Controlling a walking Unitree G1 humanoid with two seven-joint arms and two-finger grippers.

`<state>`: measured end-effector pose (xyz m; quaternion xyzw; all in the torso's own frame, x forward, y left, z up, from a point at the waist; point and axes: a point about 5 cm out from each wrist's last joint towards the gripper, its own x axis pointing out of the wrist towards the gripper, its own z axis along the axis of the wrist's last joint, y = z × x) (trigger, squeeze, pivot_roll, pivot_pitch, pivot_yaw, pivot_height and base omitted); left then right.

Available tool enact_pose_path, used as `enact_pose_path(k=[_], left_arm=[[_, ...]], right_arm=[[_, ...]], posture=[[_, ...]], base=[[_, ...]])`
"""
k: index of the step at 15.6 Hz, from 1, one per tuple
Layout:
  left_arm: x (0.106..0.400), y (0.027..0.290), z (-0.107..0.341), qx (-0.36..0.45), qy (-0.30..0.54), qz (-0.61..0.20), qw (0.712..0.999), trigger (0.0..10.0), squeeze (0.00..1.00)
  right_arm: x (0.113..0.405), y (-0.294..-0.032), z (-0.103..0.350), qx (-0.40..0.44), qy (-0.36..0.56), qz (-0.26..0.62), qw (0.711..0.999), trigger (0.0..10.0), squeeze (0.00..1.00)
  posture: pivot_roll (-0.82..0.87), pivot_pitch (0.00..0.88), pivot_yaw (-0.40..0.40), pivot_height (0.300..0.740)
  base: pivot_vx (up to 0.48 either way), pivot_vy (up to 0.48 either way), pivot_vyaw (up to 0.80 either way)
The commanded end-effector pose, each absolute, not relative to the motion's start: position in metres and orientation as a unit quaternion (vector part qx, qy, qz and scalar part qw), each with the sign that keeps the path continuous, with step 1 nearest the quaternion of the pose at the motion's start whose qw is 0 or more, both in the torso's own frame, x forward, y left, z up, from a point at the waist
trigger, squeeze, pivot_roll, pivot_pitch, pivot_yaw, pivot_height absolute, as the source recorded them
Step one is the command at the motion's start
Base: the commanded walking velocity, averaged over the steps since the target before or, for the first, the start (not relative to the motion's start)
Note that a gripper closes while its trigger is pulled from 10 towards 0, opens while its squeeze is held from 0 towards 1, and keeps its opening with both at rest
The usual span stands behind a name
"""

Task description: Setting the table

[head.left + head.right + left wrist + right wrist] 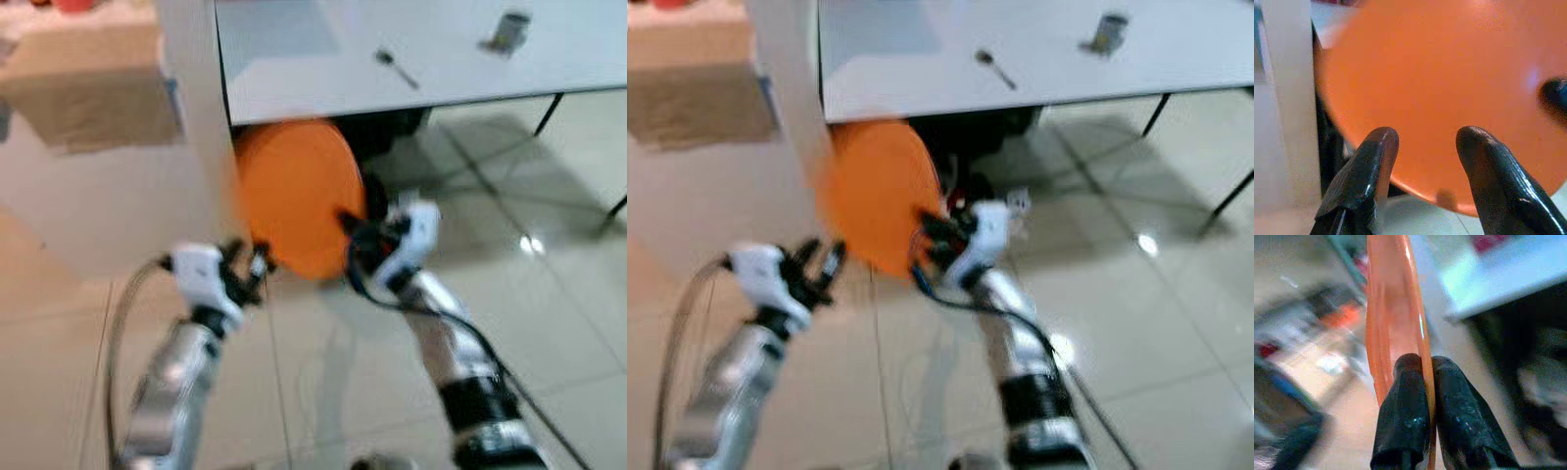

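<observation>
Pinching the plate (299, 196) rim, the right gripper (351, 235) holds it upright before the table (431, 59), which carries a spoon (396, 69) and cup (507, 31). Left wrist view: left gripper (1425, 142) spread, just short of the plate. Right wrist view: fingers (1403, 406) clamp the rim.

Both head views are pretty blurry for us. The orange plate (299, 196) has its top in front of the white table (411, 59) edge. We can't really tell what the small grey thing (506, 31) is; the spoon-like item (396, 68) is tiny.
</observation>
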<state>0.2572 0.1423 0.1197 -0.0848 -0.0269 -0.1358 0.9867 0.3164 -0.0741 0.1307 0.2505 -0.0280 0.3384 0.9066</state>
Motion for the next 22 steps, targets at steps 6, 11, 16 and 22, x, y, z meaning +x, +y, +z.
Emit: enact_pose_path(k=[6,11,16,22], left_arm=[[0.262,0.123,0.170,-0.100,-0.101,-0.198,0.970,10.0,0.00],[0.263,0.131,0.168,-0.101,-0.094,-0.180,0.974,10.0,0.00],[0.264,0.136,0.164,-0.105,-0.088,-0.166,0.977,10.0,0.00],[0.264,0.136,0.161,-0.107,-0.083,-0.163,0.977,10.0,0.00]], right_arm=[[0.323,-0.110,0.181,0.332,-0.114,0.333,0.875,10.0,0.00],[0.323,-0.109,0.182,0.351,-0.106,0.333,0.868,10.0,0.00],[0.329,-0.115,0.178,0.371,-0.096,0.295,0.875,10.0,0.00],[0.329,-0.117,0.179,0.388,-0.094,0.284,0.872,10.0,0.00]], posture=[[-0.04,0.106,0.021,0.740],[-0.04,0.090,0.015,0.740],[-0.04,0.081,0.010,0.740],[-0.05,0.092,0.015,0.740]], base=[[0.451,0.000,0.00],[0.452,0.000,-0.48],[0.452,0.000,-0.16],[0.453,0.000,-0.53]])
